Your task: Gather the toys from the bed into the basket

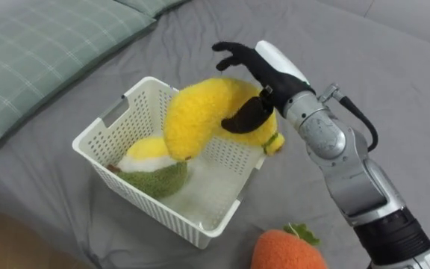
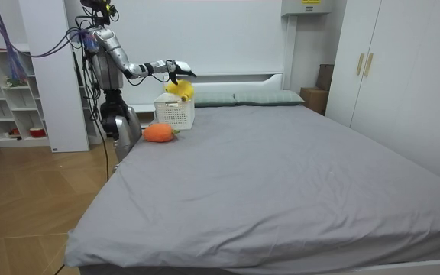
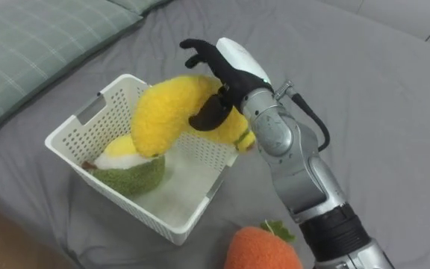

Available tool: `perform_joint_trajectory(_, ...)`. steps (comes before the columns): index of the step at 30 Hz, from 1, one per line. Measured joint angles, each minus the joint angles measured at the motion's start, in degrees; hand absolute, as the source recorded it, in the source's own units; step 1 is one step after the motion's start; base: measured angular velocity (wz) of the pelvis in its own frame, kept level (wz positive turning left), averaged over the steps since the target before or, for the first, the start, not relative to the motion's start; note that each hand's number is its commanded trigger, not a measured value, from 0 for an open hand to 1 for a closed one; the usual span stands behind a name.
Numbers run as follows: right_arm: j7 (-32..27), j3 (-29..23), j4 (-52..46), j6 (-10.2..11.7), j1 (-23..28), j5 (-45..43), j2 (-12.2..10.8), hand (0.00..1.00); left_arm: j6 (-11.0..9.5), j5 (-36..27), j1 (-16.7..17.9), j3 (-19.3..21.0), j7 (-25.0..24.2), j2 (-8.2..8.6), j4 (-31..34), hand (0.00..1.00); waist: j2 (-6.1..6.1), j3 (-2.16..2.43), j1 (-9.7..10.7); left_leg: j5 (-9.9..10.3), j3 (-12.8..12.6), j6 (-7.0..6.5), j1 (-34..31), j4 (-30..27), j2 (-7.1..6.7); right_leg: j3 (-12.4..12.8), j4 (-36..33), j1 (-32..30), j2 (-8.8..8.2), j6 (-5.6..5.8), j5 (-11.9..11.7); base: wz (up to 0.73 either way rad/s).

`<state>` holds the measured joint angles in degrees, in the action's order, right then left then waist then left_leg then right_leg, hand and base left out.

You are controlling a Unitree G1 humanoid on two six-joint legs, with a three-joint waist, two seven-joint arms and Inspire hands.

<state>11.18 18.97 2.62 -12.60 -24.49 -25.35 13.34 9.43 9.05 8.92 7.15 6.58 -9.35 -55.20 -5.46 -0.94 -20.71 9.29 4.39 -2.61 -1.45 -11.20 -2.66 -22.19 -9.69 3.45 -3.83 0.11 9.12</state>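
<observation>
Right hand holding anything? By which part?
No: the banana plush is just being released by the right hand, over the basket.

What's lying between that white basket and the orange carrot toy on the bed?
Nothing: just bare grey bedsheet separates the white basket from the orange carrot toy, as both eye views show.

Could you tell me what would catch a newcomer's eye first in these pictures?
First, the yellow plush banana, just released from the opening right robot hand above the white basket on the grey bed. A green-and-yellow plush toy lies inside, and an orange plush carrot waits beside the basket.
</observation>
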Motion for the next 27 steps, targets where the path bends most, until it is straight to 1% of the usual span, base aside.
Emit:
perform_joint_trajectory(6,-0.02,0.10,0.00,0.00,0.00,-0.18,0.02,0.00,0.03,0.10,-0.48,0.01,0.00,0.30,0.03,0.00,-0.06,-0.02,0.01,0.00,0.00,0.00,-0.12,0.04,0.00,0.23,0.00,0.07,0.05,0.00,0.00,0.00)
perform_joint_trajectory(10,-0.02,0.09,0.00,0.00,0.00,-0.88,0.06,0.00,0.04,0.71,-0.66,0.04,0.01,0.46,0.07,0.00,-0.34,0.12,0.08,0.00,-0.03,0.00,0.00,0.10,0.01,0.20,0.03,0.06,0.05,0.00,0.00,0.00)
perform_joint_trajectory(20,-0.07,0.06,0.49,0.15,0.00,-1.94,0.36,0.00,0.02,0.75,-0.75,1.26,0.01,0.42,0.11,0.00,-0.47,0.07,0.36,-0.01,-0.24,-0.02,0.28,0.08,0.03,0.78,0.01,0.32,0.07,0.00,0.00,0.00)
perform_joint_trajectory(25,-0.08,0.06,1.12,0.15,0.01,-1.93,0.35,0.00,0.01,0.75,-0.94,1.41,0.01,0.39,0.10,0.00,-0.84,-0.06,0.40,-0.02,-0.45,-0.04,0.48,0.29,0.04,1.24,0.02,0.31,0.09,0.01,0.01,-0.01)
perform_joint_trajectory(27,-0.09,-0.01,1.24,0.15,0.01,-1.95,0.36,0.00,-0.02,0.65,-1.18,1.41,0.01,0.30,0.08,0.00,-1.28,-0.25,0.68,-0.04,-0.57,-0.05,0.76,0.46,0.05,1.25,0.04,0.33,0.10,0.02,0.01,0.00)
